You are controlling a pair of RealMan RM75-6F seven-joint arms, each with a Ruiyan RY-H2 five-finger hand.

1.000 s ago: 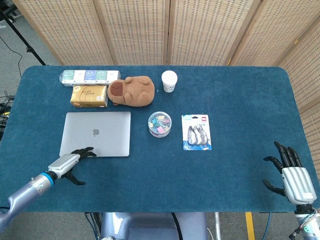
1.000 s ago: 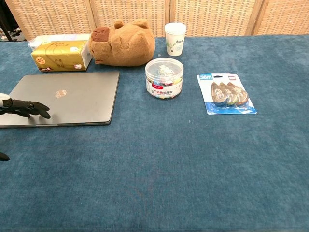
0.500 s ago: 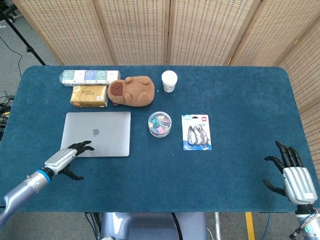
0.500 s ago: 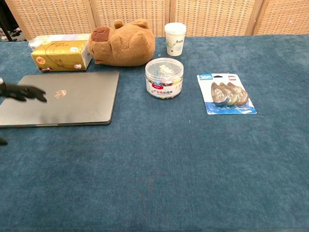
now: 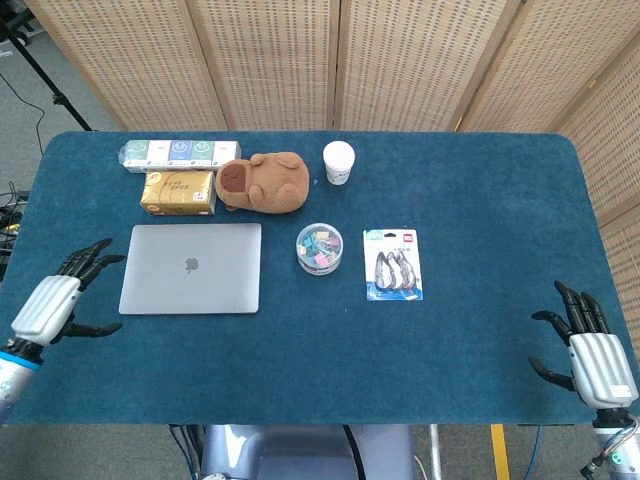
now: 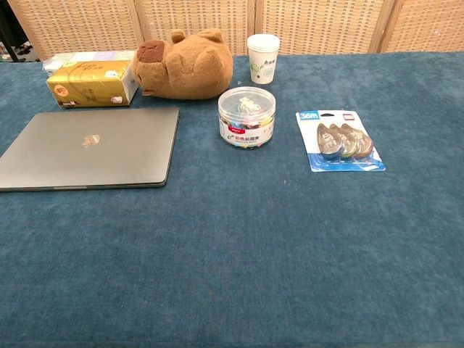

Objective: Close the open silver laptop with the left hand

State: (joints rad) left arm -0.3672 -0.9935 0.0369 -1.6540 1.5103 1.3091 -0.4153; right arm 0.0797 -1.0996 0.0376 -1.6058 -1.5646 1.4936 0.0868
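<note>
At the far left edge of the blue cloth-covered table (image 5: 460, 180), the robot's left hand (image 5: 52, 303) is hanging with its dark fingers spread apart, holding nothing. Just to its right, apart from those fingertips, the flat silver laptop (image 5: 191, 268) is lying fully closed, lid down. Beyond the laptop a yellow tissue box (image 5: 178, 192) and a brown plush animal (image 5: 264, 182) are sitting. Over at the right near corner, the right hand (image 5: 592, 357) is hovering with its fingers splayed and empty too.
</note>
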